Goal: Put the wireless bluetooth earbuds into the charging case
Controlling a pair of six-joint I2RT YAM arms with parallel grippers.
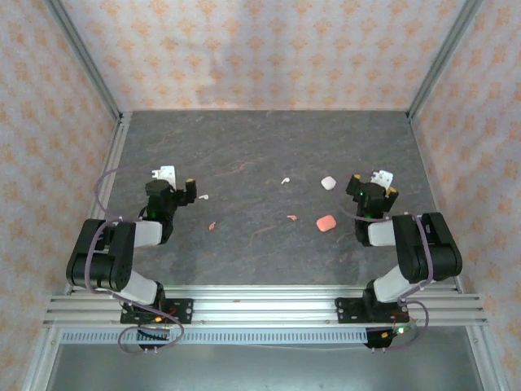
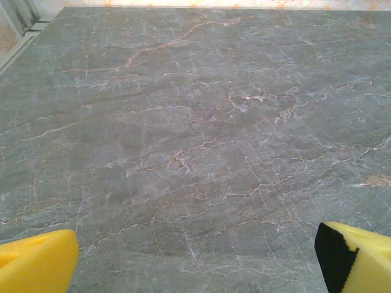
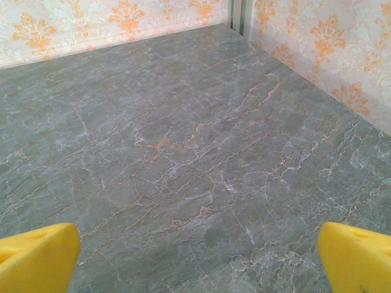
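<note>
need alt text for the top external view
Two white earbuds and two pink earbuds lie scattered on a grey table between the left arm and right arm, jaws open. A white case and pink case sit nearer the right arm.

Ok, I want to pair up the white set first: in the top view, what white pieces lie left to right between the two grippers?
Left gripper → tiny white stemmed plastic earbud → second white stemmed plastic earbud → small rounded white plastic case → right gripper.

On the grey table [image 1: 244, 147] — white earbuds [image 1: 286, 180], pink earbuds [image 1: 291, 217], white case [image 1: 328, 182], pink case [image 1: 326, 222] — all apart.
</note>
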